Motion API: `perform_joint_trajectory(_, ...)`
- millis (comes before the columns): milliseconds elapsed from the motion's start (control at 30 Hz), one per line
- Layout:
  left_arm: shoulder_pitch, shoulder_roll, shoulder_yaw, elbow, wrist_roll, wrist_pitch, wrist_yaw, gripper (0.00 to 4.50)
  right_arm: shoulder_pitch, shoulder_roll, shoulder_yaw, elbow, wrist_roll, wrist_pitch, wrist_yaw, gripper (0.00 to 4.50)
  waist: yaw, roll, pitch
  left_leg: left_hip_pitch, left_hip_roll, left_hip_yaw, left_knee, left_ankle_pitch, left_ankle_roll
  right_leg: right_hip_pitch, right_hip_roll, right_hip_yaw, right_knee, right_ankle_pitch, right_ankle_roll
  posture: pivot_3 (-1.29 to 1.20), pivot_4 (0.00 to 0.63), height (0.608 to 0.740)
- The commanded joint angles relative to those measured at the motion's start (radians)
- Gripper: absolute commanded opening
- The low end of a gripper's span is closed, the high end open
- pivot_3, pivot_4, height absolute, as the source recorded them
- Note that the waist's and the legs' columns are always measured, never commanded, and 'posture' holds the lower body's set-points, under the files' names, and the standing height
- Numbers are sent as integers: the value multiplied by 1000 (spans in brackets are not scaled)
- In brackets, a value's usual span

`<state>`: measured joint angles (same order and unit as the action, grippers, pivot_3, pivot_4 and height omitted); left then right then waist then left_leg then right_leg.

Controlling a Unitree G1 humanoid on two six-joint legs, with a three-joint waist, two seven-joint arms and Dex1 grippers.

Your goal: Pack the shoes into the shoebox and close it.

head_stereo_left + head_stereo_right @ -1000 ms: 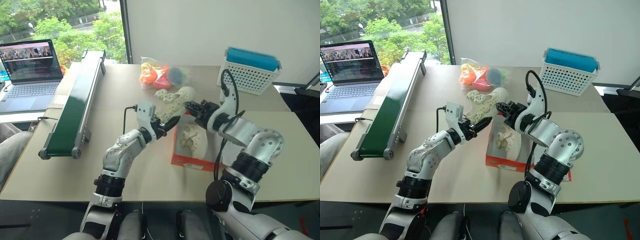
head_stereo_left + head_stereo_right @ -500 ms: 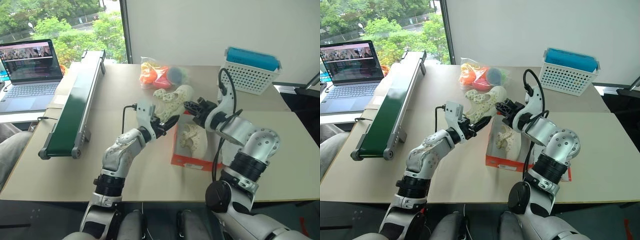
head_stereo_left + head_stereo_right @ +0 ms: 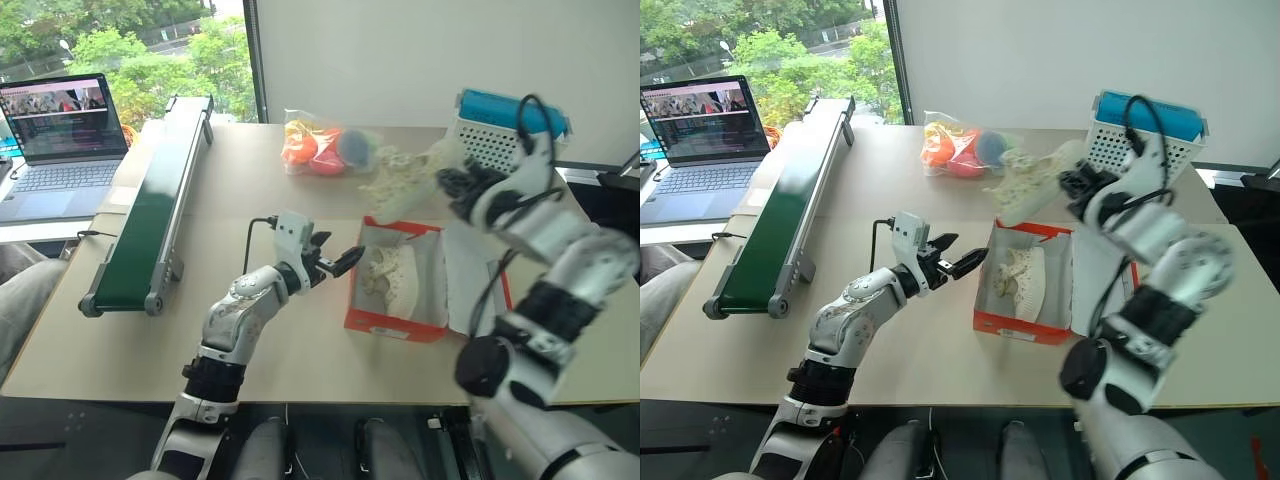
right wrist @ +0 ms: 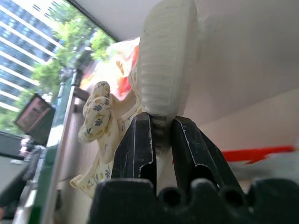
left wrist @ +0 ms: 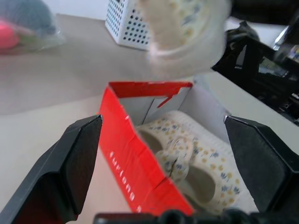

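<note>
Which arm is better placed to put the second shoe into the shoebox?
The right. Its pincer is shut on the second shoe, held in the air just beyond the open shoebox. The left pincer is open and empty beside the box.

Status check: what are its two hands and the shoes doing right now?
Left hand open beside shoebox. Right hand shut on second shoe, above box. First shoe inside. Lid open.

Right gripper (image 3: 1072, 183) holds one shoe (image 3: 1032, 180) above the shoebox (image 3: 1025, 283) — lifted clear.
</note>
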<state>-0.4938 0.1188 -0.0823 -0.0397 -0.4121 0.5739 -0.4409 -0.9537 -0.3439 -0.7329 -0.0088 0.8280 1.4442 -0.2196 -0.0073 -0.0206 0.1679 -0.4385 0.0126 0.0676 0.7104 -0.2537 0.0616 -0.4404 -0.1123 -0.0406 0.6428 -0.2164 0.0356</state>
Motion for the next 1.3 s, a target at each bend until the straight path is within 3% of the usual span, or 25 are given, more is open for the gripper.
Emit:
perform_joint_trajectory(33, -2, 6, 2, -24, -1, -19, -22, 4455, -39, -98, 74, 21, 40, 146, 93, 193, -7, 0, 0, 0, 0, 0, 0, 0, 0, 0, 0, 0, -1, 0, 0, 0, 150, 705)
perform_joint_trajectory(167, -5, 18, 7, -5, 4, -20, -33, 4455, -19, -228, 231, 89, 154, 170, 200, 193, -9, 1, 0, 0, 1, 1, 0, 0, 0, 0, 0, 1, -1, 0, 0, 0, 150, 705)
perform_joint_trajectory(467, 2, 8, 1, -25, 5, -6, -35, 4455, -15, -245, 358, 228, 336, 170, 240, 193, 1, 1, 0, -1, 0, 0, 1, 0, 1, 0, 0, 0, -2, 1, 0, 0, 150, 705)
perform_joint_trajectory(767, 21, 4, 1, -53, 4, 8, -28, 4455, 81, -281, 473, 234, 247, 170, 302, 193, 10, 1, 0, -1, 0, 0, 1, 0, 1, 1, -1, 0, -2, 1, 0, 0, 150, 705)
perform_joint_trajectory(1033, 32, 6, 2, -77, 5, 16, -17, 4455, 146, -363, 653, 203, 71, 101, 463, 193, 11, 1, 0, -1, 1, 0, 1, 0, 1, 1, 0, 0, -2, 1, 0, 0, 150, 705)
perform_joint_trajectory(1300, 39, 3, 0, -77, 10, 10, -9, 4455, 65, -434, 876, 247, -137, -94, 668, 193, 15, 0, 0, 0, 0, 0, 4, 0, 1, 3, 0, 0, -2, 1, 1, 0, 150, 705)
